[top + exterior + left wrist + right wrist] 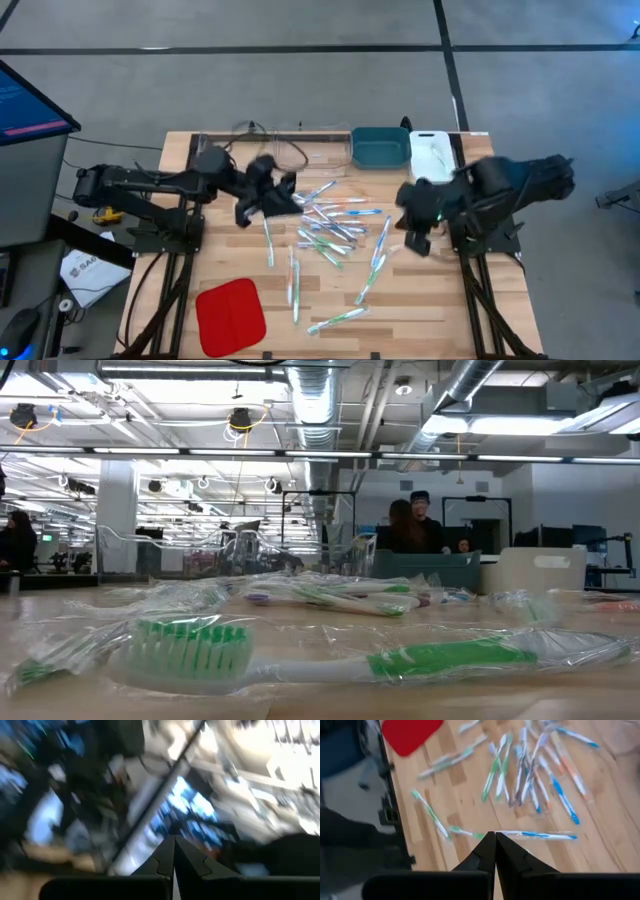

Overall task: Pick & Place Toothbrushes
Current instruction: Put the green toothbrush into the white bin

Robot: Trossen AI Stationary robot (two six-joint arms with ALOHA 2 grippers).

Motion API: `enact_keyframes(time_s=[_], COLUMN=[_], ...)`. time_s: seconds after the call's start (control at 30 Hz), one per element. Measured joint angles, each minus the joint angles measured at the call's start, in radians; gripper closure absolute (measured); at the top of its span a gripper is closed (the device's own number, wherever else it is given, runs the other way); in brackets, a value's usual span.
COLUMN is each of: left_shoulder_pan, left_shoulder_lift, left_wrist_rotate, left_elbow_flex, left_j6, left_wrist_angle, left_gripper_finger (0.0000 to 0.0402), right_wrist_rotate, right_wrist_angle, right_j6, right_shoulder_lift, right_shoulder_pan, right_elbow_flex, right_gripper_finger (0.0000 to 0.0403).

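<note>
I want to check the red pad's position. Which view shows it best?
The high view: the whole red pad lies on the table's near left corner. The right wrist view shows only part of it; the low and left wrist views show none.

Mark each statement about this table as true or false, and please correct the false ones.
1. The toothbrushes lie scattered on the wooden table. True.
2. The red pad sits inside the teal bin. False: it lies on the table, at the opposite edge.
3. The right gripper is shut and holds nothing. True.
4. The left gripper holds a toothbrush. False: it is shut and empty.
5. A white bin stands beside the teal bin. True.
</note>
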Motion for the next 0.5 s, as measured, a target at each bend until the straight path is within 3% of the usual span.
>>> enact_keyframes(time_s=[0.1, 0.2, 0.33, 0.5], left_shoulder_pan=[-0.028, -0.074, -0.159, -0.305], left_shoulder_lift=[0.000, 0.000, 0.015, 0.130], left_wrist_rotate=[0.073, 0.061, -0.054, -0.294], left_elbow_flex=[0.000, -0.012, -0.035, -0.019], left_j6=[0.000, 0.000, -0.003, -0.013], left_wrist_angle=[-0.096, -0.113, -0.093, -0.018], left_gripper_finger=[0.0400, 0.0400, 0.0400, 0.0400], right_wrist_rotate=[0.023, 0.026, 0.084, 0.268], right_wrist_angle=[0.018, 0.074, 0.169, 0.229], right_j6=[0.009, 0.014, 0.015, 0.050], right_shoulder_lift=[0.056, 0.105, 0.151, 0.184], right_shoulder_pan=[0.061, 0.119, 0.208, 0.350], right_elbow_flex=[0.000, -0.001, 0.000, 0.000], right_gripper_finger=[0.0397, 0.0397, 0.0397, 0.0397])
